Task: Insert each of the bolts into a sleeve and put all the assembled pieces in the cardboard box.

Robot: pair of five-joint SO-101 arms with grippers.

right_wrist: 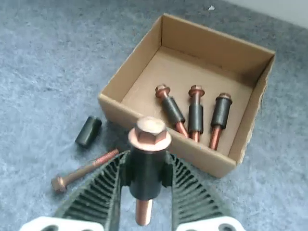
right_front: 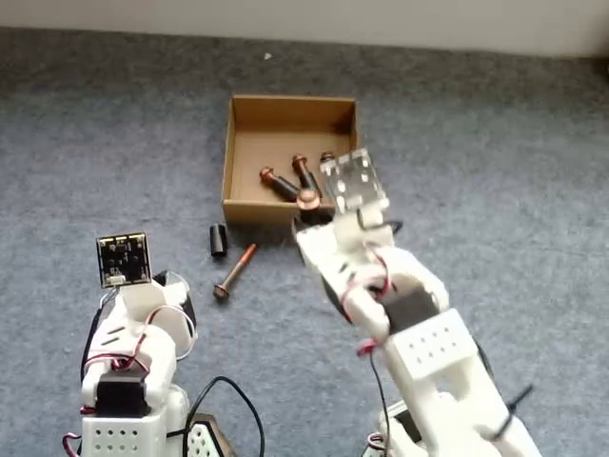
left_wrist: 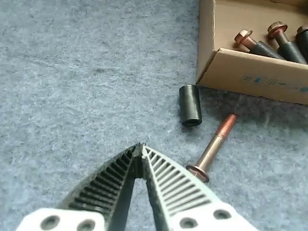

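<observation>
The piece in play is a copper-coloured bolt pushed through a black sleeve. Its flanged hex head sits on top of the sleeve and a short length of bare shank sticks out below. The right gripper is clenched on this piece. Its 2 ribbed fingers press on the sleeve from either side and hold the piece upright, head up. From the high view the head is over the near wall of the box, at about the middle of that wall.

Inside the box lie 3 more assembled pieces. They are side by side on its floor, heads toward the far wall and shanks toward the near wall.

1 loose sleeve lies on its side on the grey carpet, just outside the box's near left corner and apart from the wall. 1 loose bolt lies near it, farther from the box. Its threaded end points toward the box and its head points away.

The left gripper is closed on nothing, its tips meeting. It is over bare carpet, well back from the box, with the loose bolt's head just beside its tips.
</observation>
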